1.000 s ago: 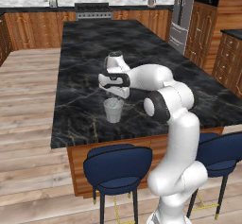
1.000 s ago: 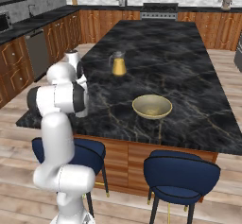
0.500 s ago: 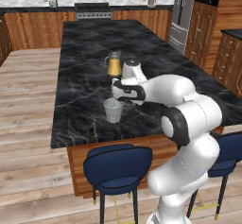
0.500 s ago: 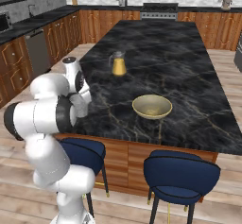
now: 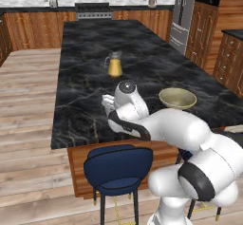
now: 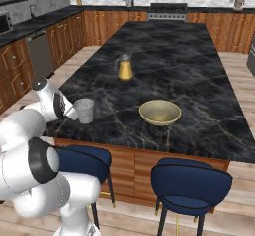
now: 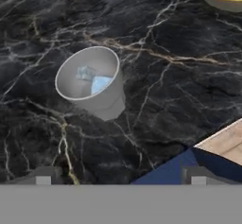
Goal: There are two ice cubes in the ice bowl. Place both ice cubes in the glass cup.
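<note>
While the black marble table (image 6: 199,80) stretched wide, the white arm's end effector (image 7: 120,178) hovered above and apart from the glass cup (image 7: 92,82), fingertips spread and holding nothing. Both ice cubes (image 7: 93,80) lay inside the cup. The ice bowl (image 6: 160,112) sat well apart and looked empty. The task seemed done; a careless low retreat might have knocked the light cup over near the table's edge.

Black gold-veined marble worktop (image 6: 189,65), glass cup (image 6: 84,110) standing near its front edge, ice bowl (image 6: 160,112) at the cup's 3 o'clock, pitcher (image 6: 125,67) of orange liquid at the bowl's 11 o'clock
</note>
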Controlling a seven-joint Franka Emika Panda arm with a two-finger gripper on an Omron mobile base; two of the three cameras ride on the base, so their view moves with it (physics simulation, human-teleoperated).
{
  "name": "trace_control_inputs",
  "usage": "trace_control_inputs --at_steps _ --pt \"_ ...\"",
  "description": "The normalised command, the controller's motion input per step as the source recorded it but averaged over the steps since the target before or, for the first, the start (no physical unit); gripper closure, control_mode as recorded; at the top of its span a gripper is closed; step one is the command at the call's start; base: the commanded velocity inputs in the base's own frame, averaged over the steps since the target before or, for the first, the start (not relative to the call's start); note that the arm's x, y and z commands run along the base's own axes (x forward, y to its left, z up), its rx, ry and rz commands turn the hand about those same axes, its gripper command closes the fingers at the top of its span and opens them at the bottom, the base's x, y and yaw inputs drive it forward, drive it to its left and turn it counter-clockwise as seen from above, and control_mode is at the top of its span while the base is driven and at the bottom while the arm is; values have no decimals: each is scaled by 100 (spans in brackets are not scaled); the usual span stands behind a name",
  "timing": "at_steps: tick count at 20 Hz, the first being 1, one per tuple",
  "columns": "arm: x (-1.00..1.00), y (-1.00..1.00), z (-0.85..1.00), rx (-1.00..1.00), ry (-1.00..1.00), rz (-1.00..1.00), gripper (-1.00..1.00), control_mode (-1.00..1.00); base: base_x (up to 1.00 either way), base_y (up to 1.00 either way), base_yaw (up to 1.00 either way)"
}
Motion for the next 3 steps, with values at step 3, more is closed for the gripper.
trace_control_inputs --at_steps 3 --pt "-100 45 0 -9 -7 21 -100 -100 0 0 0"
